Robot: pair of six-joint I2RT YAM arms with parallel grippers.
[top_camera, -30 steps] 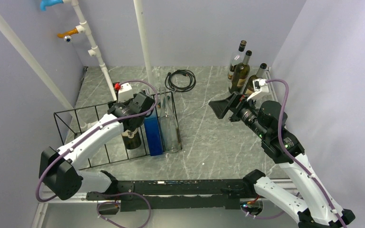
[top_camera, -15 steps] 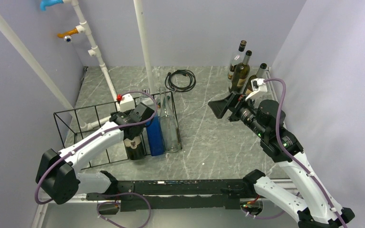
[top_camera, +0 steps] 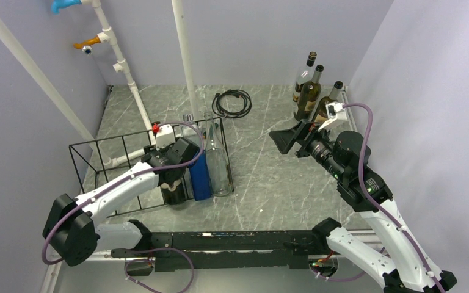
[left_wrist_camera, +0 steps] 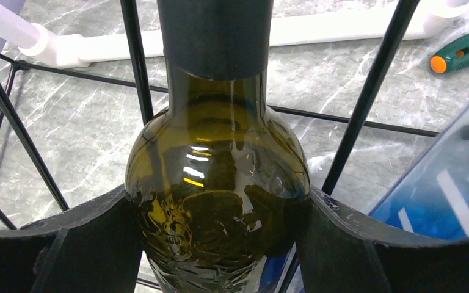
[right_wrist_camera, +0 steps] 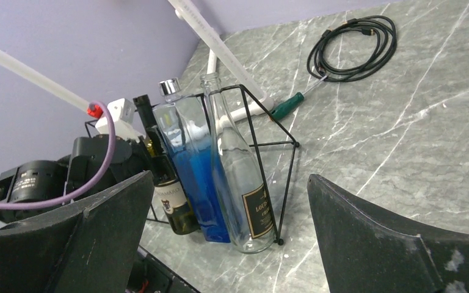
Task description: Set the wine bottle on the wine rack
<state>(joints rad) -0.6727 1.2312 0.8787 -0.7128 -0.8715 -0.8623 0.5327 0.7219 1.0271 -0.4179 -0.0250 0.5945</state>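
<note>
The wine bottle (top_camera: 174,192), dark olive glass with a pale label, leans back on the wine rack, its base at the near side, just left of a blue bottle (top_camera: 200,176). My left gripper (top_camera: 172,173) is shut on it. In the left wrist view both black fingers (left_wrist_camera: 67,244) press the wine bottle (left_wrist_camera: 217,183) at its shoulder, with the wine rack's wires (left_wrist_camera: 366,97) behind. In the right wrist view the wine bottle (right_wrist_camera: 171,198) has its base down at table level. My right gripper (top_camera: 286,138) hangs open and empty over mid-table.
A clear bottle (top_camera: 217,162) stands right of the blue one at the rack's end. Three more bottles (top_camera: 310,91) stand at the back right. A coiled black cable (top_camera: 232,102), a green screwdriver (right_wrist_camera: 287,105) and white pipes (top_camera: 135,91) lie behind the rack.
My left gripper has carried the wine bottle down and toward the near edge, beside the blue bottle. The right arm has barely moved.
</note>
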